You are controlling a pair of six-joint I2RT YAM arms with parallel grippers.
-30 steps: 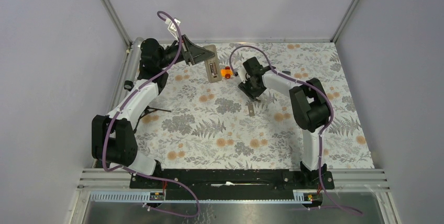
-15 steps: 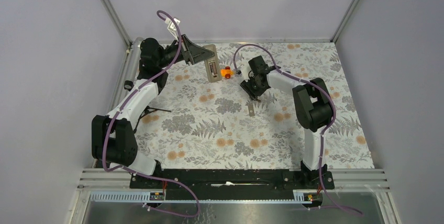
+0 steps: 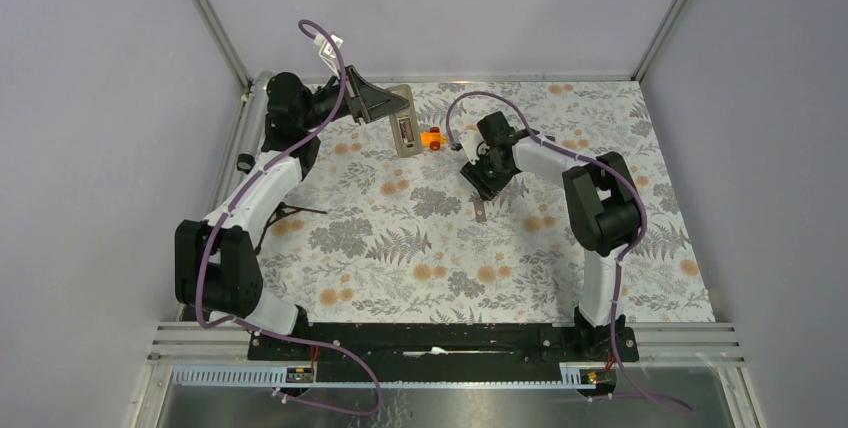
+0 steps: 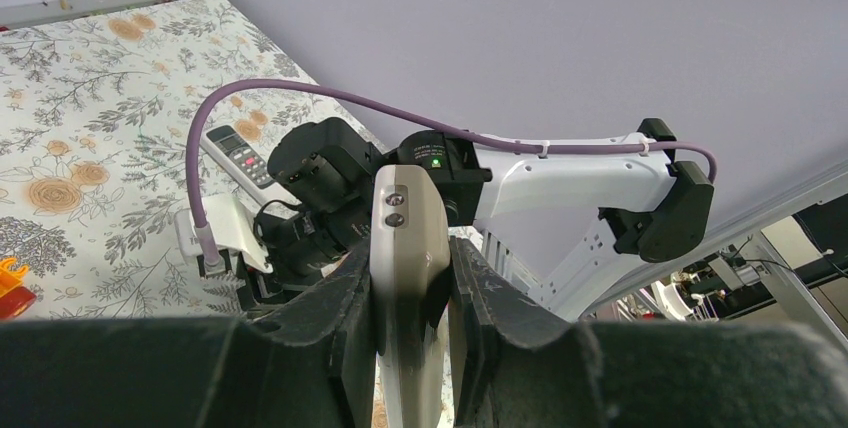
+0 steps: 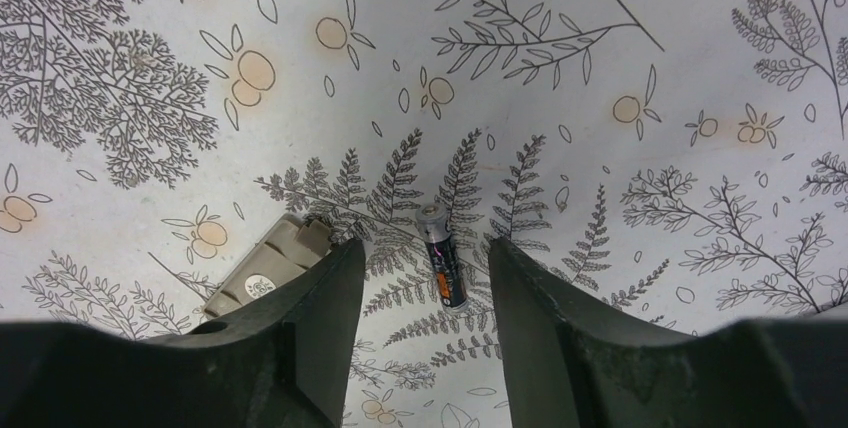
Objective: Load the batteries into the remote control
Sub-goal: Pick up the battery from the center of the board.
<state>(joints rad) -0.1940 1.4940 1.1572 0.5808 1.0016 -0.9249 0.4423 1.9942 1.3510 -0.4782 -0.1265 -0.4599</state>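
The remote control (image 3: 404, 130) is held above the far part of the cloth, my left gripper (image 3: 385, 110) shut on it. In the left wrist view its grey-brown back (image 4: 405, 218) stands upright between the fingers of that gripper (image 4: 410, 283). One battery (image 5: 442, 256), dark with an orange patch, lies flat on the cloth. My right gripper (image 5: 420, 293) hangs open just above it, a finger on each side and neither touching. In the top view the right gripper (image 3: 487, 178) covers that battery.
A grey-brown battery cover (image 5: 265, 268) lies left of the right fingers, seen also as a small strip (image 3: 480, 210). An orange piece (image 3: 432, 137) rests beside the held remote. A second handset with coloured buttons (image 4: 238, 155) lies behind the right wrist.
The right wrist has shifted a little to the right and turned over the battery, its jaws staying open. The left arm and the remote have not moved.
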